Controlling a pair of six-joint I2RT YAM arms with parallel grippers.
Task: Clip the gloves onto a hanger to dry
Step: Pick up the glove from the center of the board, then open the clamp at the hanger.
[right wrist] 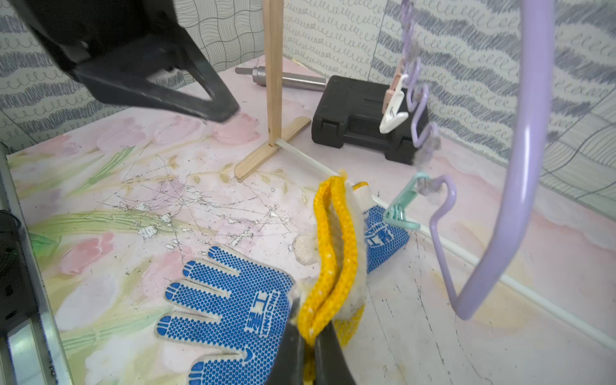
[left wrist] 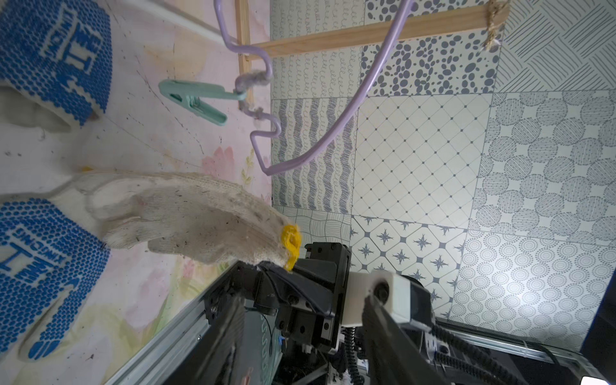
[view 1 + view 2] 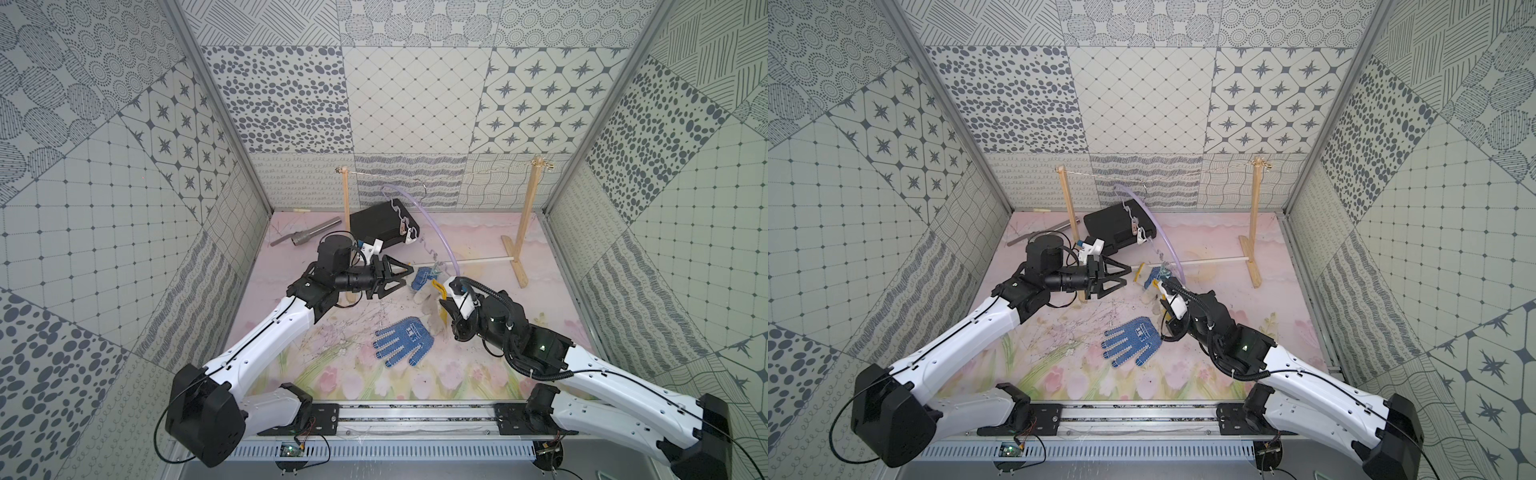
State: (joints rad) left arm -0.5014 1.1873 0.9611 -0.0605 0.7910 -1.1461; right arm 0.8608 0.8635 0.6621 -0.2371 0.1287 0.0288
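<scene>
- A grey metal tube [image 3: 316, 230] lay at the far left of the flower-printed table [image 3: 332, 374].
- The left gripper [image 3: 409, 277] hovered just right of the left post of the two-post wooden frame [image 3: 345, 199]. It pointed to the right, and its black triangular fingers [image 1: 140, 96] were spread apart with nothing between them.
- A black plastic case [image 3: 374, 224] lay at the far side, right of that post.
- The thin lilac plastic hanger [image 3: 432, 224] hung tilted by its wire hook from the string of the frame. Its low end reached down between the two grippers. A white plastic peg [image 1: 393, 113] and a mint-green plastic peg [image 2: 193, 100] hung from its wavy bar.
- A crumpled blue-dotted knitted glove [image 3: 422, 277] lay on the table near the green peg, apart from it.
- A flat blue-dotted knitted glove [image 3: 403, 340] lay nearer, dots up, in the middle of the table.
- An off-white knitted glove [image 2: 193, 216] with a yellow cuff was lifted at the cuff, between the two blue ones. Its finger end hung down to the table.
- The right gripper [image 1: 310, 333] was clenched on that yellow cuff.
</scene>
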